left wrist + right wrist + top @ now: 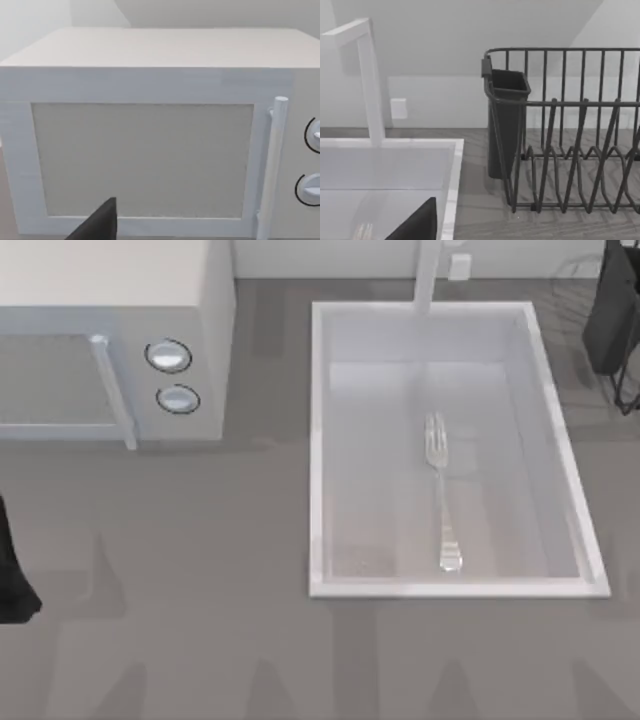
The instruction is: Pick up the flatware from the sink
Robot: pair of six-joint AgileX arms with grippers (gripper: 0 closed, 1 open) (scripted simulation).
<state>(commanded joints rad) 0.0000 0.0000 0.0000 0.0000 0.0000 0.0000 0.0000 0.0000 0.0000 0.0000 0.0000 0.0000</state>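
The flatware (440, 490), a slim silver fork, lies flat on the floor of the sink (318, 450), right of the basin's middle. Its tines point toward the faucet (428, 275) and its rounded handle end lies near the front wall. In the right wrist view the tines (362, 232) show inside the sink (451, 180), close to a dark part of my right gripper (417, 224). My left arm (12, 580) is parked at the table's left edge. A dark part of my left gripper (97, 225) faces the microwave door.
A white microwave (110, 360) with two knobs and a bar handle stands at the back left. A dark wire dish rack (570, 150) with a cutlery cup (507, 120) stands right of the sink, at the back right (612, 320). Bare grey counter lies in front.
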